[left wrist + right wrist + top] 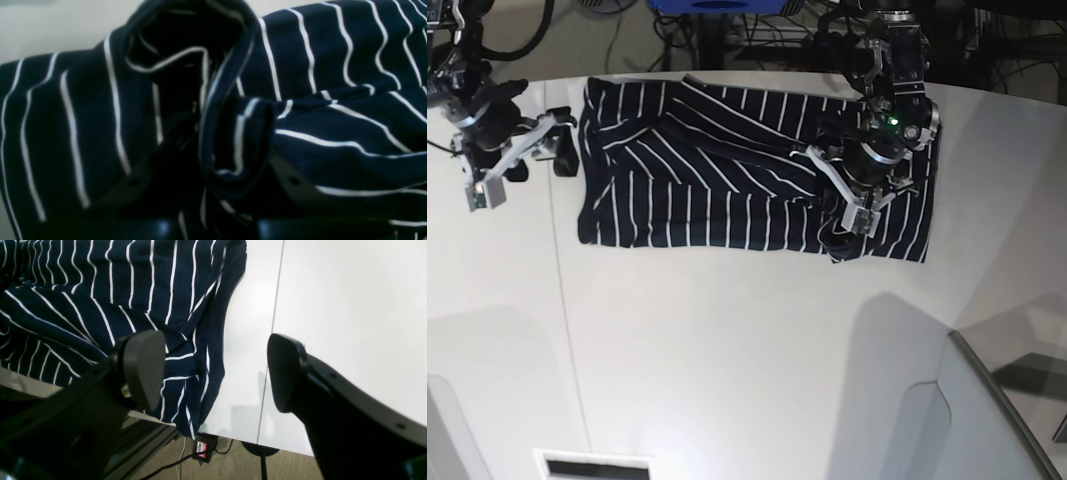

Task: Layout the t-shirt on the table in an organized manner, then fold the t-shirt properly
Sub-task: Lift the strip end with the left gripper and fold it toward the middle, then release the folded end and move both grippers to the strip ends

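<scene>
The t-shirt (727, 190), navy with thin white stripes, lies spread lengthwise across the far part of the white table (727, 350). My left gripper (845, 232) sits over the shirt's right end near its front hem, shut on the t-shirt. In the left wrist view, bunched shirt fabric (317, 60) folds up around that gripper (206, 160) and hides most of it. My right gripper (565, 140) hangs open just off the shirt's left edge. Its fingers (143, 370) straddle the shirt's edge (186, 340) and bare table (333, 290), with nothing between them.
A thin seam (273, 323) runs across the tabletop, also visible as a seam (562, 300) in the base view. Cables and a small box (203, 450) lie on the floor below the table edge. A grey panel (997, 420) stands at the near right.
</scene>
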`<act>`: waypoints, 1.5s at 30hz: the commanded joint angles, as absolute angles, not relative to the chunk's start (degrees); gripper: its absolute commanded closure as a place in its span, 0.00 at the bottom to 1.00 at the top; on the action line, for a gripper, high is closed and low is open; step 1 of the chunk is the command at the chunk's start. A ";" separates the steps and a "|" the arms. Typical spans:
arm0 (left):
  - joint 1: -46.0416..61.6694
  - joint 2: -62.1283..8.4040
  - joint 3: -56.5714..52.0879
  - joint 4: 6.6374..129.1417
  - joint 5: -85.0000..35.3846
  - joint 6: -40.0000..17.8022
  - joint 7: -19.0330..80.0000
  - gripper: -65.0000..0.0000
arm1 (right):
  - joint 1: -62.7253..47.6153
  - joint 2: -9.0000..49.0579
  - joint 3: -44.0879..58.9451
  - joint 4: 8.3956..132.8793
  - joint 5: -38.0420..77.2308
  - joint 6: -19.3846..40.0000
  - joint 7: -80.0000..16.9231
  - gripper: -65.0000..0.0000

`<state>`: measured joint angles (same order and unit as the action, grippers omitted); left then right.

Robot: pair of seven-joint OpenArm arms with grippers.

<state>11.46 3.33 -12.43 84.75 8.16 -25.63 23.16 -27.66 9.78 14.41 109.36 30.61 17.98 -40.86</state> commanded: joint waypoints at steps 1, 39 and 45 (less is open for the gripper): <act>11.03 3.03 -11.47 85.32 7.52 -25.98 21.85 1.00 | -27.56 10.33 14.81 110.20 31.25 18.33 -39.69 0.30; 12.88 -1.80 -21.58 103.52 6.90 -26.33 36.18 1.00 | -26.24 10.15 14.29 110.20 31.43 18.33 -39.69 0.30; 14.37 -3.74 -23.16 100.26 7.34 -26.33 34.51 1.00 | -21.85 10.24 7.08 110.11 31.43 18.33 -39.78 0.45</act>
<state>14.55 -3.18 -22.74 99.22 7.31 -26.79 35.64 -22.06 9.74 6.66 109.32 30.89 18.02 -41.06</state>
